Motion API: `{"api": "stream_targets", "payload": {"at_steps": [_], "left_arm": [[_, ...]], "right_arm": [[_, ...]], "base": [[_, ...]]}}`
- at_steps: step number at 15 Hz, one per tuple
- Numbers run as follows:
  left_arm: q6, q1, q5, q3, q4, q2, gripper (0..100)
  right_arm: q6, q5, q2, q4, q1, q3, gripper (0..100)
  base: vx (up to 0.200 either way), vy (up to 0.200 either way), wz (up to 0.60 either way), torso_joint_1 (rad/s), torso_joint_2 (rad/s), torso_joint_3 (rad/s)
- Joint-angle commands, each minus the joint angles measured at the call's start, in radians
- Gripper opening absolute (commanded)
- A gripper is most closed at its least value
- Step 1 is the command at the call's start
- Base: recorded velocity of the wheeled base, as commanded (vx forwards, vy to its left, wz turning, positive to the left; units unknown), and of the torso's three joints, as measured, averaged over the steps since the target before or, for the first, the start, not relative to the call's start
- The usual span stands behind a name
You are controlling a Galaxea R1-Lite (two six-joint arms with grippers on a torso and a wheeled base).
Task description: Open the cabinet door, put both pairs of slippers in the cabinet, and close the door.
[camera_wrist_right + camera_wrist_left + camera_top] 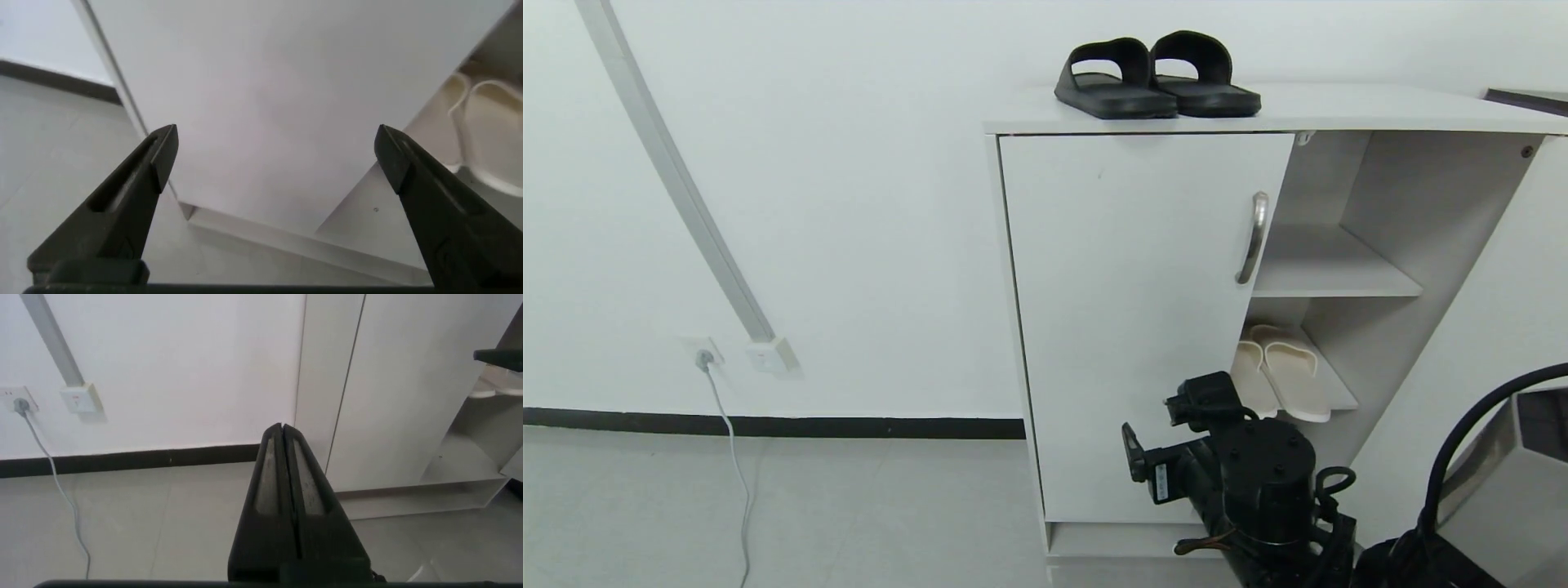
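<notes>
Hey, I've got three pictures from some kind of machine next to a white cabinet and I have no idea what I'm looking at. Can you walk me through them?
This is a two-armed robot on wheels, and each picture comes from one of its cameras. The big picture is from its head, looking down at a white cabinet. A pair of black slippers sits on top. A pair of cream slippers lies on a lower shelf inside the open right half. The door with the metal handle looks shut. The other two pictures come from cameras on the wrists. The left claw is shut and holds nothing. The right claw is open and empty, facing that door.
</notes>
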Motion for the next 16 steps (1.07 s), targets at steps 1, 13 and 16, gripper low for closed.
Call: {"api": "stream_targets", "payload": {"at_steps": [1,13,16], "left_arm": [[0.000,-0.001,-0.001,-0.001,-0.002,0.001,0],[-0.003,0.001,0.001,-0.001,-0.002,0.000,0],[-0.009,0.001,0.015,-0.001,-0.002,0.001,0]], "right_arm": [[0.000,-0.001,0.003,-0.001,0.000,-0.001,100],[0.000,0.001,0.013,-0.023,-0.002,0.007,100],[0.000,0.001,0.013,-0.023,-0.002,0.010,100]], "base": [[0.000,0.000,0.00,0.032,-0.29,-0.369],[0.000,0.000,0.00,0.104,-0.48,-0.344],[0.000,0.000,0.00,0.173,-0.49,-0.302]]}}
